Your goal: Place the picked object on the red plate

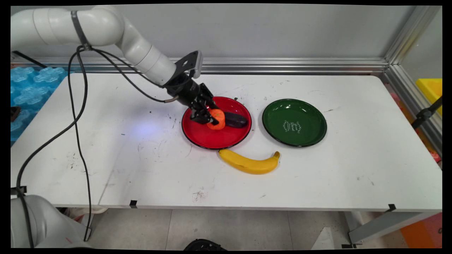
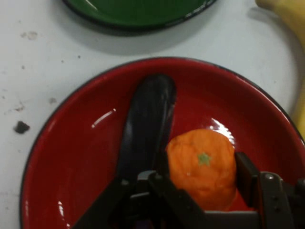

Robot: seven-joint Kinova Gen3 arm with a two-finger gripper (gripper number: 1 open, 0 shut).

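Reaching down from the upper left, the white arm (image 1: 106, 31) holds its black gripper (image 1: 209, 118) low over the red plate (image 1: 212, 139), near the middle of the white table (image 1: 353, 169). The two fingers stand on both sides of an orange (image 1: 217, 119), which sits on the plate's floor at about the plate's centre. In the hand view the right finger (image 2: 248, 176) is touching the side of the orange (image 2: 202, 162), and the left finger seems to be against its other side, so the gripper (image 2: 202, 179) looks to be pinching the fruit; whether the orange is lifted from the plate I cannot tell.

Just beside the orange, at 3 o'clock of it in the main view, a dark purple eggplant (image 1: 236, 120) lies on the same plate. In the hand view the eggplant (image 2: 145, 129) lies lengthwise along the left side of the orange, touching or almost touching it, and part of the red plate (image 2: 66, 157) around both is bare and shiny.

A green plate (image 1: 310, 134) with small white lettering on its floor stands at 3 o'clock of the red one, near it but apart. A yellow banana (image 1: 249, 163) lies on the table at 5 o'clock of the red plate, just beside its rim, with the stem end turned up toward the green plate. In the hand view the green plate (image 2: 138, 12) shows at 12 o'clock and the banana (image 2: 290, 14) at 2 o'clock.

Black cables (image 1: 79, 116) hang from the arm over the left part of the table.
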